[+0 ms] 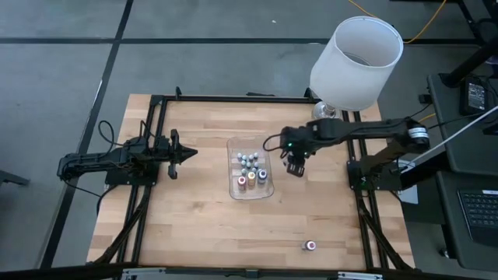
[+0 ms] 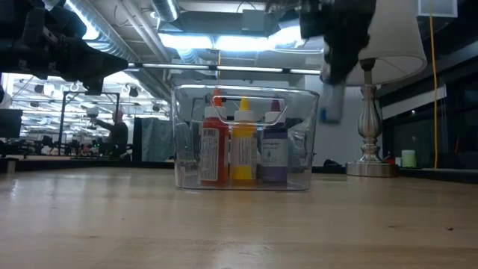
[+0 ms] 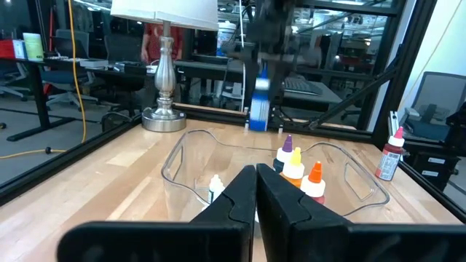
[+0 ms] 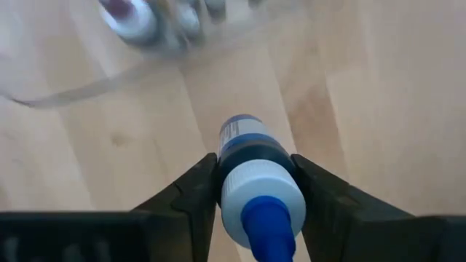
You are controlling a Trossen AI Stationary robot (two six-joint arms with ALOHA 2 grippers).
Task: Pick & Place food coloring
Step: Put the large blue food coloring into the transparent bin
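A clear plastic tray (image 1: 233, 148) stands mid-table holding several food coloring bottles (image 1: 250, 177); red, yellow and purple ones (image 2: 243, 149) stand upright at its near end. My right gripper (image 1: 295, 166) hovers just right of the tray, shut on a blue bottle (image 4: 251, 156) with a white collar and blue tip. One more small bottle (image 1: 310, 246) stands alone near the table's front edge. My left gripper (image 1: 187, 153) waits shut, left of the tray, pointing level at it. My right gripper pinches the blue bottle's upper body, just under the white collar (image 4: 255, 191), between its two fingers (image 4: 191, 191). They come from above, pointing steeply down. The bottle hangs roughly upright below them (image 3: 260, 102), tip up, lifted clear of the table.
A tall lamp with a big white shade (image 1: 355, 62) stands at the table's far right corner, its metal base (image 2: 371, 166) behind the tray. A black frame (image 1: 233, 98) runs round the table. Bare wood lies in front of the tray.
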